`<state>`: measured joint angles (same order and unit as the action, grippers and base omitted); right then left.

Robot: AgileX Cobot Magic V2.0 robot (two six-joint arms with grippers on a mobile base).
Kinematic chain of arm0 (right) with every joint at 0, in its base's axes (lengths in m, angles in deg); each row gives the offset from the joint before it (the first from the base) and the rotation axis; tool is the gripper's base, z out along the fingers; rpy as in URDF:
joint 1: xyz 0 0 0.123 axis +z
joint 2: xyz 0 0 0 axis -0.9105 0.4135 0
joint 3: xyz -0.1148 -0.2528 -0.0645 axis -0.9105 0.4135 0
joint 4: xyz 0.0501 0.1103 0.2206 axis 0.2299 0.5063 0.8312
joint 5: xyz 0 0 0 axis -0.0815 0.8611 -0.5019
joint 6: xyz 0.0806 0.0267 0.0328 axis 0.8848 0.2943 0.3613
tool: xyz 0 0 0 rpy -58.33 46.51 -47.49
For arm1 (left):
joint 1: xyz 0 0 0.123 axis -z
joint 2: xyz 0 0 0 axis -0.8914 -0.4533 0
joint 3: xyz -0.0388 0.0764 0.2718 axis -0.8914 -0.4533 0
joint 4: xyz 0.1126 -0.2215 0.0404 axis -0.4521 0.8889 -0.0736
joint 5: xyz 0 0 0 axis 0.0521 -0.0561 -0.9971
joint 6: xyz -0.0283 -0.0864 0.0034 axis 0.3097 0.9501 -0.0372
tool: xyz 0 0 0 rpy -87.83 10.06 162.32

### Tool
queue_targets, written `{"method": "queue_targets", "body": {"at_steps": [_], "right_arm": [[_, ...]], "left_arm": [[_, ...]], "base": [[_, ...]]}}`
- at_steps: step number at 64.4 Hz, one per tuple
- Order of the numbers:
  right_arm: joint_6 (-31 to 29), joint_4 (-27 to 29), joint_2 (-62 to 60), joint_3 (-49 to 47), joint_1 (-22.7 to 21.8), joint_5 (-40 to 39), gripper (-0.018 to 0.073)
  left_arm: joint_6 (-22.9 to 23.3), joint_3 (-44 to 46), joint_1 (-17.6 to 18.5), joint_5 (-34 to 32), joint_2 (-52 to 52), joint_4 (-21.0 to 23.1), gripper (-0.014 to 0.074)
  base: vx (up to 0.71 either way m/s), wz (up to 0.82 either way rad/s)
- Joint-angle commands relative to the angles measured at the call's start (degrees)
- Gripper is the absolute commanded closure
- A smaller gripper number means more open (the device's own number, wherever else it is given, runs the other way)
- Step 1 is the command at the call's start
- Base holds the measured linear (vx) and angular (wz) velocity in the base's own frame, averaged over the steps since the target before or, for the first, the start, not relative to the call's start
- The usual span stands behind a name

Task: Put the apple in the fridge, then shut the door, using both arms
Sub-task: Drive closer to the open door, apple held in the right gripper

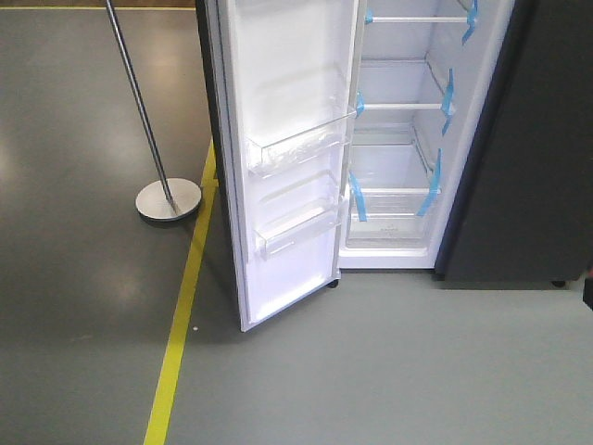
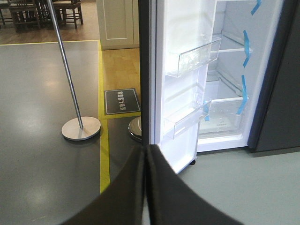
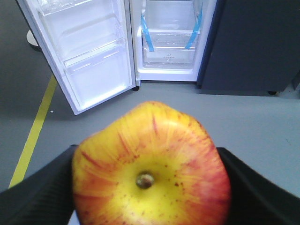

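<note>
Right hand [image 3: 150, 199] is clamped on the apple [image 3: 150, 159], one dark finger [image 3: 33, 197] pressed to each side, the stem dimple facing the camera. Only the right wrist view shows the apple in full. It is held above the grey floor [image 3: 243, 112], out in front of the fridge [image 3: 168, 28] and well apart from it.

Left hand [image 2: 145, 180] appears only in the left wrist view, its two dark fingers together along a thin seam with nothing between them.

Only a sliver of the right hand shows in the front view. That view gives the fullest look at the door [image 1: 287, 102], swung wide open with two clear bins [image 1: 301, 144], and at the white shelves edged with blue tape [image 1: 430, 190]. The other door [image 1: 542, 139] is shut.

Left of the open door, a pole stand [image 1: 168, 198] sits beside a yellow line [image 1: 181, 324]. The left wrist view adds a dark floor sign [image 2: 122, 101], a second round base [image 2: 135, 129] and wooden chairs [image 2: 28, 11].
</note>
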<state>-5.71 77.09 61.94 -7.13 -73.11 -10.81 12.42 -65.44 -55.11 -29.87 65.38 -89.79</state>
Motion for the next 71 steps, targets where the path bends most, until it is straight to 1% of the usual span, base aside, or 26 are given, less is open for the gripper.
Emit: {"method": "queue_targets", "body": {"at_steps": [1, 71], "right_arm": [[-0.14, 0.43, -0.19, -1.62, -0.22, -3.97, 0.0372], [-0.14, 0.43, -0.19, -1.62, -0.22, -3.97, 0.0372]], "left_arm": [[0.16, -1.14, 0.16, -4.07, 0.70, 0.07, 0.0602], [0.16, -1.14, 0.16, -4.07, 0.70, 0.07, 0.0602]], "base": [[0.07, 0.00], [0.06, -0.01]]}}
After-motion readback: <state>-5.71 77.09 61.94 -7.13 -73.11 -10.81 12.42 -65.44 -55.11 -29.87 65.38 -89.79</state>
